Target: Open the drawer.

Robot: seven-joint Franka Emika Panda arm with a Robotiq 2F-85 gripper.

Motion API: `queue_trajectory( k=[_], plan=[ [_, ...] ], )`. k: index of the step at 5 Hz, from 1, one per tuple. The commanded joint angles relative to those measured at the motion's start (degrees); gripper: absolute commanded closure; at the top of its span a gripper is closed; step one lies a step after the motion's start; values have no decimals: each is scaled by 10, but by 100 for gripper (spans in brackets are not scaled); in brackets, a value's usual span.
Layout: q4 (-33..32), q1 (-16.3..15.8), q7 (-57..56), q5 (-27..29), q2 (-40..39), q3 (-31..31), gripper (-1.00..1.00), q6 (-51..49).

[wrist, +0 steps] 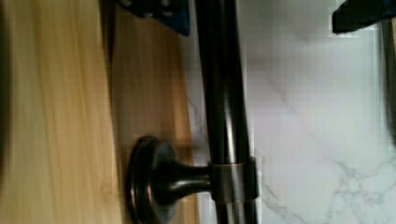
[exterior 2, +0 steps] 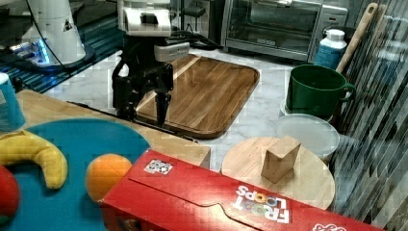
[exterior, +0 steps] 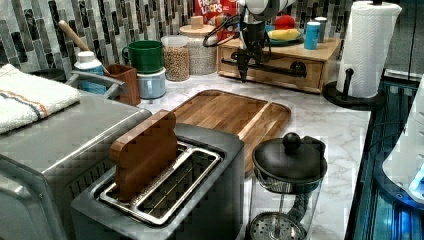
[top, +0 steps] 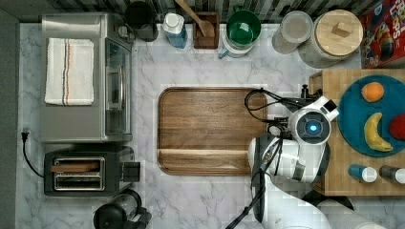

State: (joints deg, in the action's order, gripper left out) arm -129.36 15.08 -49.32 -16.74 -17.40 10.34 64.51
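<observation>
In the top view, the robot arm stands at the counter's lower right part. Its wrist is over the left edge of a light wooden box, which carries a blue plate with a banana and an orange. A dark cutting board lies in the middle of the counter, just beside the arm.

In the left view, the drawer sits in the front of that box, at the far edge of the counter, and it looks closed or nearly closed. The gripper points down in front of the long black handle. A paper towel roll stands near the box on the left view's right.

In the right view, the gripper hangs at the front edge of the box, and its two black fingers are spread apart.

In the wrist view, the handle runs between the two fingertips, which are on both sides of the bar without pressing it. One round mount joins the bar to the drawer front.
</observation>
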Motion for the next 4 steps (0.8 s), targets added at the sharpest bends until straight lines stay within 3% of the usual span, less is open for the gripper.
queue_trajectory(
  k=[1, 3, 4],
  plan=[
    [31, -41, -2, 15, 9, -47, -100, -49],
    [36, -69, -26, 41, 3, -66, -100, -85],
    [25, -101, 18, 41, 11, -67, -100, -97]
  ],
)
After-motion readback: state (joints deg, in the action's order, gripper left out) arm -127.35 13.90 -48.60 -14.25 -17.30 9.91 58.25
